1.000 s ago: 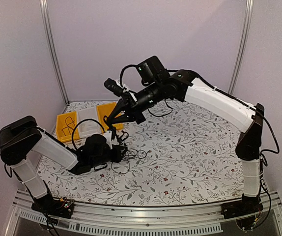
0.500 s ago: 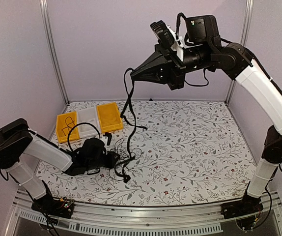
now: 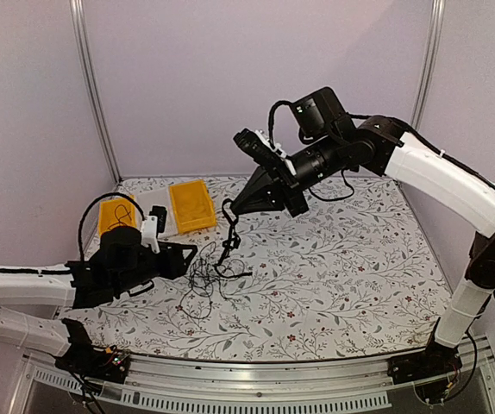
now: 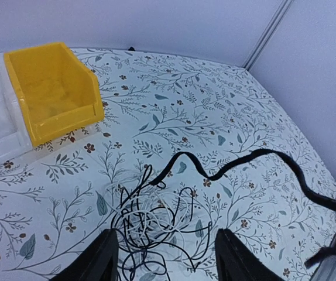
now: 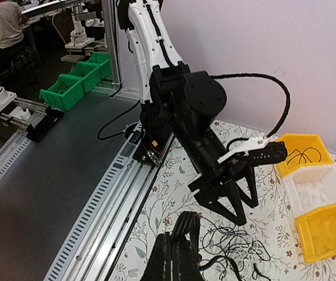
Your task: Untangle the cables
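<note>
The main risk we see is that a pull tightens the knot instead of loosening it. Our right gripper (image 3: pixel 235 207) is closed on one strand (image 3: pixel 228 228) that runs down from its tip to the cables (image 3: pixel 209 278), and these lie as a loose heap on the table (image 3: pixel 342 276) towards the front left, with nothing pinning them. If the right arm pulls up or away now, we judge the whole heap could ride along, cinch into a harder knot, or drag toward the yellow bin (image 3: pixel 189 205). The strand is thin, so it might also slip out from the closed tips. Our left gripper (image 4: pixel 167 260) is spread wide and holds nothing. In its wrist view the heap sits on the table just ahead of its fingers (image 4: pixel 106 257), apart from them as far as we can tell. Closing there could catch several loops at once, which would help little. The right arm reaches in from the right with its elbow high, forearm sloping down and leftward so the tip hangs above the heap. The left arm is stretched low and nearly flat along the front left, its gripper pointing right at the heap
</note>
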Controlling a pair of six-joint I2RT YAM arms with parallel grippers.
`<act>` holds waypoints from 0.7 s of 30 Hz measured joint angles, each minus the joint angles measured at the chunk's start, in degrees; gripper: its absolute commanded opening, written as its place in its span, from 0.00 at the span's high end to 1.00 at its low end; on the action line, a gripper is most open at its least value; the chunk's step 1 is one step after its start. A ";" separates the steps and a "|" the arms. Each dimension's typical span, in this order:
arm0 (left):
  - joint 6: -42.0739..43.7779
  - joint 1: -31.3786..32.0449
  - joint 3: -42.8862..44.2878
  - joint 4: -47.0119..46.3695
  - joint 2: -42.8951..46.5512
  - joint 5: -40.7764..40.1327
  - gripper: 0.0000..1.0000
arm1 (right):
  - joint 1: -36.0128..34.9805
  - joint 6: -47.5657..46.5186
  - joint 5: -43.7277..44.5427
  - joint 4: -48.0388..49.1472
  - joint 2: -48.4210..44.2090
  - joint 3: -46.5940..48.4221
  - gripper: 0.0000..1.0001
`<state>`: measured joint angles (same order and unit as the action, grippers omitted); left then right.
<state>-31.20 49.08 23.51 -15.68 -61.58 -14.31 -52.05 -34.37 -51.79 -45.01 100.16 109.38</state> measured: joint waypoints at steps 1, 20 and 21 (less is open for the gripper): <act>0.17 0.04 0.02 1.11 1.84 -0.11 0.42 | 0.00 -0.28 0.46 0.50 -0.39 -1.92 1.00; 17.11 2.16 2.67 3.48 17.25 17.09 0.39 | 0.00 0.07 8.44 8.55 -2.47 -17.14 1.00; 17.57 2.60 2.93 2.67 16.46 18.45 0.38 | 0.00 0.28 8.61 8.87 -2.47 -17.11 1.00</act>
<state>-13.63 51.68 26.44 -13.02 -45.12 4.14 -52.05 -34.09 -43.18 -36.14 97.69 92.27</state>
